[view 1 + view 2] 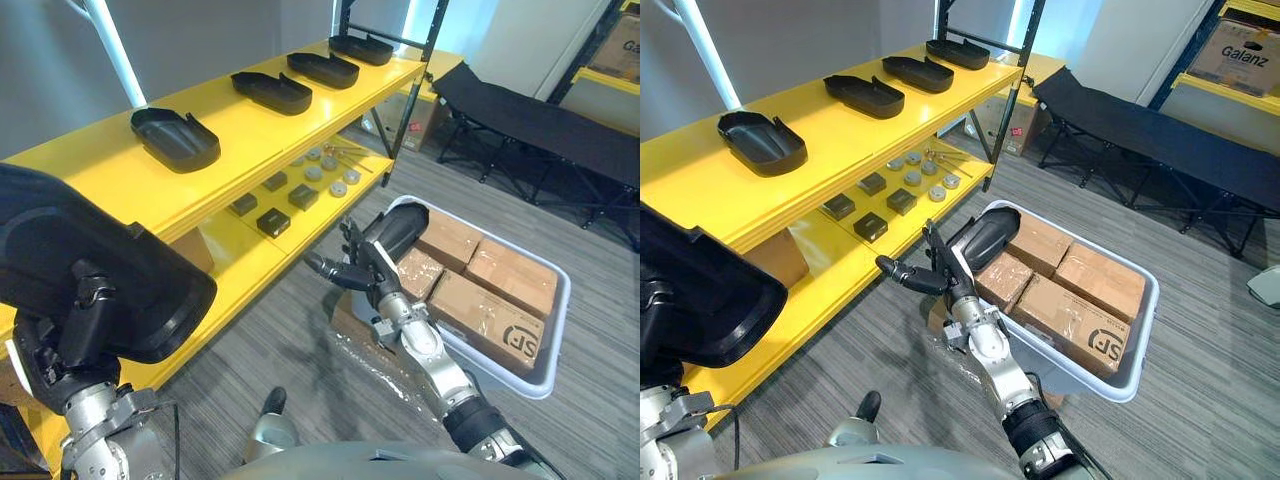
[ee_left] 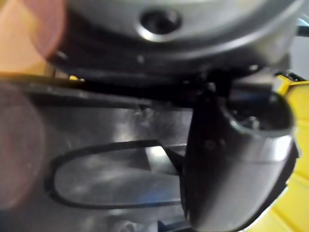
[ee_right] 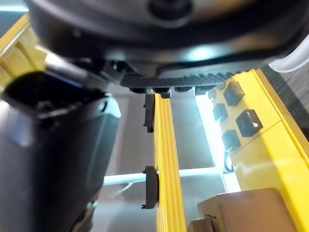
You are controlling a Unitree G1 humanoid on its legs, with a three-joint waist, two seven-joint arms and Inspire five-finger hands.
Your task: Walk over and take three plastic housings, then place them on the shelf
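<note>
My left hand [image 1: 72, 325] is clamped on a black housing [image 1: 120, 270], lying crosswise right beside the yellow shelf [image 1: 245, 135]. My right hand [image 1: 365, 272] is farther out by the bin [image 1: 563, 292], open and empty.

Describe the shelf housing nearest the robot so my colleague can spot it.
Find the yellow shelf on the robot's left; its top board carries a row of four black housings. Yours is the housing at the row's near end, beside the white pole; the other three lie beyond it.
</note>
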